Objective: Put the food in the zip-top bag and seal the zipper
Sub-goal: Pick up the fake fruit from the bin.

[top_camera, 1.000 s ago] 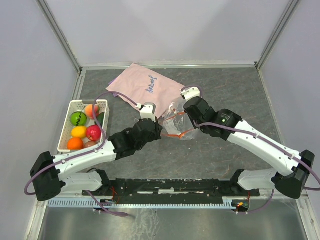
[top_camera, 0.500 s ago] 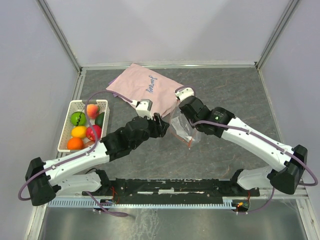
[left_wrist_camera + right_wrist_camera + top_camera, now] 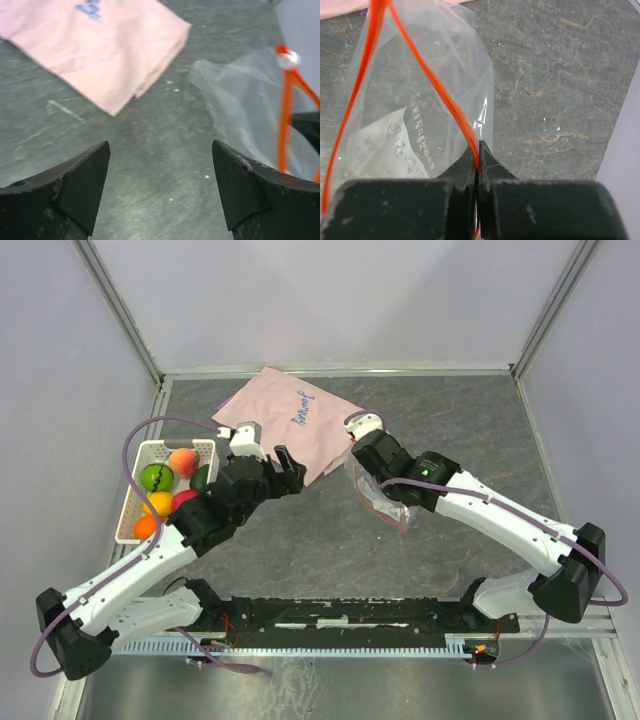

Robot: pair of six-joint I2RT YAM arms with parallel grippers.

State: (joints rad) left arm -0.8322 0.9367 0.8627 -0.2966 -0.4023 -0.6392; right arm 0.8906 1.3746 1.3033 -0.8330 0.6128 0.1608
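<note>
The zip-top bag [image 3: 382, 502] is clear and crinkly and hangs from my right gripper [image 3: 355, 466] just right of the pink cloth. In the right wrist view that gripper [image 3: 478, 150] is shut on one red-orange strip of the zipper [image 3: 437, 82]. The two strips stand apart, so the mouth of the bag [image 3: 415, 120] gapes. My left gripper [image 3: 292, 464] is open and holds nothing. It hovers over bare table, left of the bag [image 3: 240, 100]. The food [image 3: 156, 477] lies in the white basket: a green, a peach, a red and orange fruits.
The white slotted basket [image 3: 140, 446] stands at the left, partly under the left arm. A pink cloth [image 3: 285, 415] with blue writing lies at the back centre, its near corner by both grippers. Grey walls and a metal frame close in the table.
My left gripper has let go of the bag, opened wide and drawn back to the left toward the basket. The right gripper keeps the bag and has shifted slightly left and away.
</note>
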